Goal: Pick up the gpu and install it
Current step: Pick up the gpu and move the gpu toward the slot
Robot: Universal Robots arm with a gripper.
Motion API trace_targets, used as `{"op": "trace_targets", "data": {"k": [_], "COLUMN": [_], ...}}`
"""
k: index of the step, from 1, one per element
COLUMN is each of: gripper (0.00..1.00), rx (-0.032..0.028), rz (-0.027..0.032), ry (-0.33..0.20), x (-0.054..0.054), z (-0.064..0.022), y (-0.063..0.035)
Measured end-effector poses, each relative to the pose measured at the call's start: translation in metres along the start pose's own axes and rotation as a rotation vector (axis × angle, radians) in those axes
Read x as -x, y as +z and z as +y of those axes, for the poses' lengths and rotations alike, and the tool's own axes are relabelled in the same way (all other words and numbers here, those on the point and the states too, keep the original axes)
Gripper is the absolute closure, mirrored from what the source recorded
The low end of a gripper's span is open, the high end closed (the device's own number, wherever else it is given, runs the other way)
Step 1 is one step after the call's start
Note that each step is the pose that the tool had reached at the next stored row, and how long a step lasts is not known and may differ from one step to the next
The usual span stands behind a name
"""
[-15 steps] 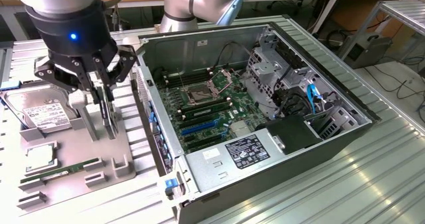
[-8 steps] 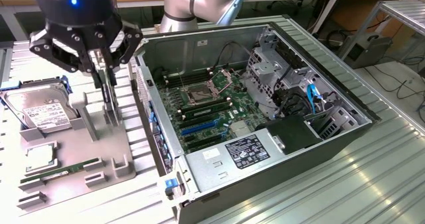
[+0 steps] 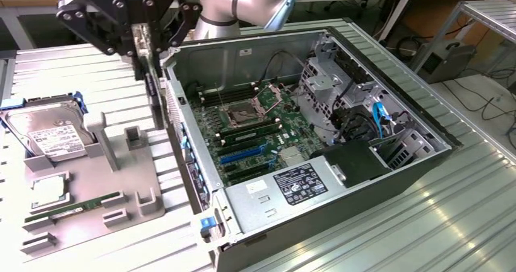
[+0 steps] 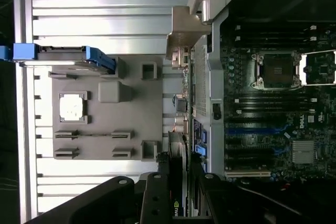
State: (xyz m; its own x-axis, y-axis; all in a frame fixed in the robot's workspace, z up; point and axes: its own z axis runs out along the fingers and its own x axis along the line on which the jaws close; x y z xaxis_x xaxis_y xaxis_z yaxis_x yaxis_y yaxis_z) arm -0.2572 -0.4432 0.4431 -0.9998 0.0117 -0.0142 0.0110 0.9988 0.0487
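Black gpu (image 3: 154, 97) hangs upright and edge-on from the end effector (image 3: 147, 45). The fingers are pinched across the card's upper end, where a pale strip, probably the metal bracket, shows between them: neither spread wide nor pressed fully together, but clamped on the thin board. Position: lifted clear of the grey fixture tray (image 3: 121, 181), over the gap between that tray and the near wall of the open computer case (image 3: 387, 72), just beside the wall and not yet over the motherboard (image 3: 250, 133). Blue expansion slots (image 3: 241, 155) on the board look unoccupied. Hard drive (image 3: 48, 136), processor chip (image 3: 50, 192) and RAM stick (image 3: 69, 210) lie in tray pockets on the bench (image 3: 451, 223). Handling judgement: light, stiff card that should not sag but could swing or twist about a narrow grip. It is likely fragile at exposed components and the connector edge. The hold belongs on the flat faces near the bracket end, connector edge left free. Smooth faces may slip if clamped off-centre.
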Motion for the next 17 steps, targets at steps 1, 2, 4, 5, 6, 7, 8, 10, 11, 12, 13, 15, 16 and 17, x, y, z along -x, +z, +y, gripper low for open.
{"op": "trace_targets", "data": {"k": [1,2,4,5,6,7,8,10,11,12,13,15,16,17], "gripper": [0.74,0.74,0.74,0.74,0.74,0.74,0.74,0.74,0.74,0.74,0.74,0.74,0.74,0.74], "rx": [0.0003,0.0003,0.0003,0.0003,0.0004,0.0003,0.0003,0.0003,0.0003,0.0003,0.0003,0.0003,0.0004,0.0003], "rz": [0.0020,0.0041,0.0073,0.0086,0.0102,0.0116,0.0124,0.0141,0.0146,0.0150,0.0154,0.0168,0.0178,0.0192], "ry": [0.000,0.000,0.000,0.000,0.000,0.000,0.001,0.000,0.001,0.001,0.001,0.001,0.001,0.001], "x": [0.006,0.011,0.019,0.024,0.029,0.035,0.038,0.049,0.055,0.059,0.064,0.073,0.077,0.082], "z": [0.0000,-0.0001,-0.0001,-0.0001,-0.0001,-0.0001,0.0000,0.0001,0.0002,0.0002,0.0003,0.0004,0.0004,0.0004], "y": [-0.0023,-0.0040,-0.0058,-0.0062,-0.0065,-0.0066,-0.0066,-0.0064,-0.0063,-0.0062,-0.0061,-0.0055,-0.0048,-0.0039]}}
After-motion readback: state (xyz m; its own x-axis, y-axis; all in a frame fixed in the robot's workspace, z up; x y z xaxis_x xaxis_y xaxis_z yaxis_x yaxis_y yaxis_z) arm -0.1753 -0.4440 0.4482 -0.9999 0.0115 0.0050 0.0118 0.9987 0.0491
